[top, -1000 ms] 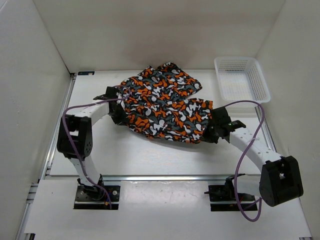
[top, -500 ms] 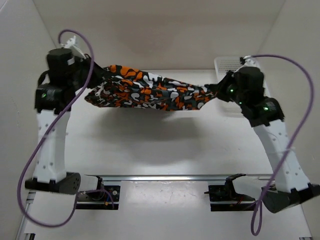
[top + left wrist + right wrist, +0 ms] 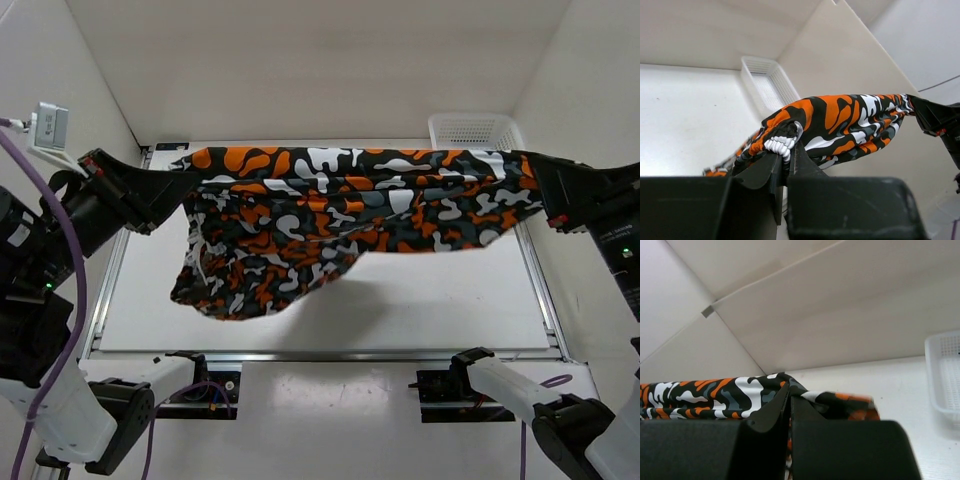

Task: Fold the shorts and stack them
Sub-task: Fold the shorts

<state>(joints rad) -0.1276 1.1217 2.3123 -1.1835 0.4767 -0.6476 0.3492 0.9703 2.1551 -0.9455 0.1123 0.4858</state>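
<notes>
The shorts [image 3: 340, 205], printed in orange, black, white and grey blotches, hang stretched in the air between both arms, high above the table. My left gripper [image 3: 175, 185] is shut on their left end, pinching the white ribbed waistband [image 3: 777, 146]. My right gripper [image 3: 535, 180] is shut on the right end of the shorts [image 3: 740, 395]. The top edge is pulled taut. A looser flap [image 3: 235, 280] droops down on the left side. In the left wrist view the shorts [image 3: 850, 125] run away toward the right gripper.
A white mesh basket [image 3: 470, 130] stands at the back right of the table, partly behind the cloth; the basket [image 3: 767, 87] also shows in the left wrist view and its rim [image 3: 942, 375] in the right. White walls enclose three sides of the white table [image 3: 430, 300].
Both arms have lifted the shorts off the table and moved apart, pulling the cloth from a bunched heap into a wide taut span held high toward the camera.
</notes>
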